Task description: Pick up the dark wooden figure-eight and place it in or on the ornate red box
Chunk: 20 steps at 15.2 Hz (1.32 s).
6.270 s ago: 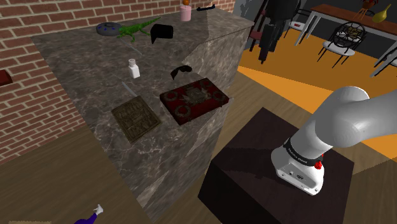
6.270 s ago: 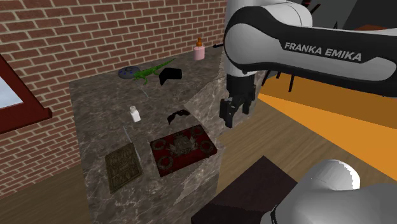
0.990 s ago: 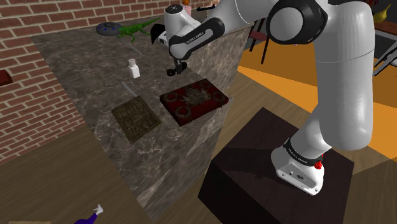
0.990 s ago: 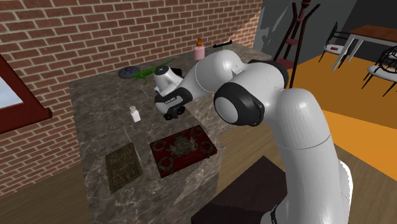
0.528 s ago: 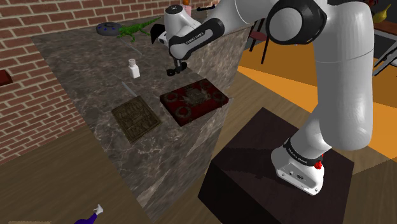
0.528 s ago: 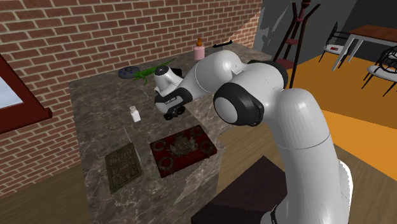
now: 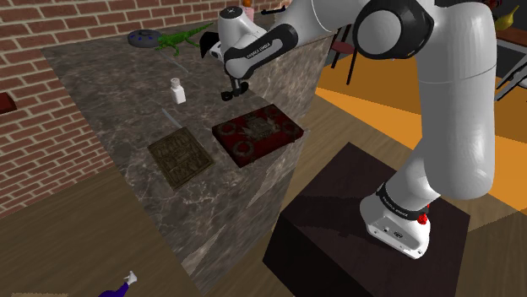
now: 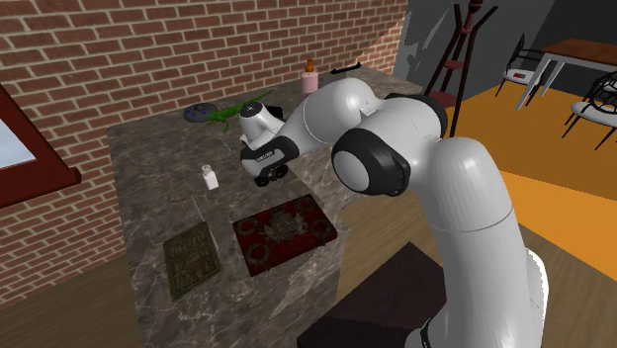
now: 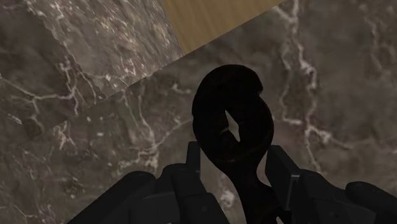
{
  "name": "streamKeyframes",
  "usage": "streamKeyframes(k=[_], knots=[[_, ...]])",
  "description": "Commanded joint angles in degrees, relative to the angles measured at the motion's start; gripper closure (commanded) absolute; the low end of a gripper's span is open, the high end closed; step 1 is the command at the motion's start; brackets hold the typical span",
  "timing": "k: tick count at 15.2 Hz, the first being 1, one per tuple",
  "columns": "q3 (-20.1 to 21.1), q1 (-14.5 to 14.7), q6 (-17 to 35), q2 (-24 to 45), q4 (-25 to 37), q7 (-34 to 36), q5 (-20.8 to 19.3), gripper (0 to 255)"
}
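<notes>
Hand [image 9: 233, 162] hasn't moved vs 0.5 s ago, low on surface [image 7: 118, 93], open round dark figure-eight [image 9: 222, 95]; I reckon grasp's not set, close next, then lift twd ornate red box [image 7: 258, 133].

A white bottle [image 7: 178, 90] was seen on the marble counter [image 7: 101, 84], a brown relief plaque [image 7: 180, 157] nearby, a green lizard [image 7: 182, 38] beyond.

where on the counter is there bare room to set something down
Bare counter lies between the lizard and the bottle, and on the shoulder view's left of the bottle. Crowded: plaque beside red box, gripper just beyond.
</notes>
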Motion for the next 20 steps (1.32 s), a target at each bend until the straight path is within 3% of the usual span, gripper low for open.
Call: streamKeyframes(k=[1, 14, 15, 19, 20], knots=[[0.0, 0.0, 0.0, 0.0, 0.0, 0.0, 0.0, 255], [0.2, 0.0, -5.9, -4.5, 1.6, -1.7, 0.5, 255], [0.2, 0.0, -5.9, -4.5, 1.6, -1.7, 0.5, 0], [2.7, -6.4, -16.5, -1.4, 7.0, -9.9, 8.2, 0], [2.7, -6.5, -16.0, -1.0, 6.7, -9.9, 8.2, 0]])
